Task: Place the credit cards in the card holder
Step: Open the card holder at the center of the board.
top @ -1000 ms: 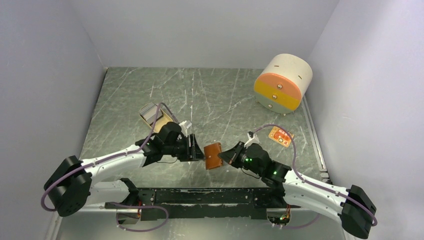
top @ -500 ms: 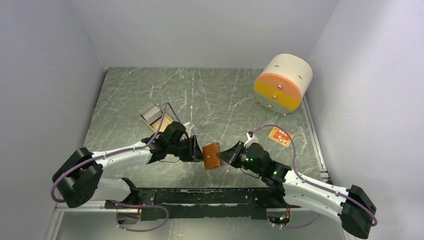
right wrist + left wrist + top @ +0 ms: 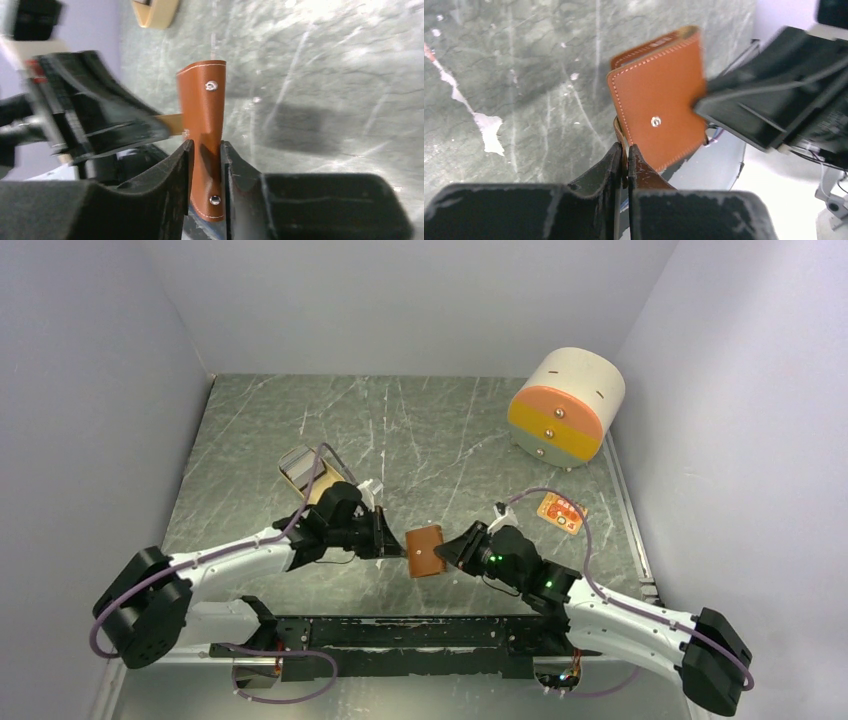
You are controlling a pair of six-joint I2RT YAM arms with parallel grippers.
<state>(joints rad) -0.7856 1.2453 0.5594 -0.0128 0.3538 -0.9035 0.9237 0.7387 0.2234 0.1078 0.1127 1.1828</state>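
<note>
Card holder (image 3: 659, 110) held up between both grippers, just above the table (image 3: 450, 430).
The left gripper (image 3: 625, 155) is clenched on a thin brown tab at the card holder's lower edge. The right gripper (image 3: 205, 150) has its fingers flanking the folded body; I cannot tell whether they press it. Beyond the card holder, leftward, the credit cards (image 3: 297, 462) lie in a tan dish (image 3: 316, 483). Far beyond it, rightward, stands a cream-and-orange drum box (image 3: 566, 405).
</note>
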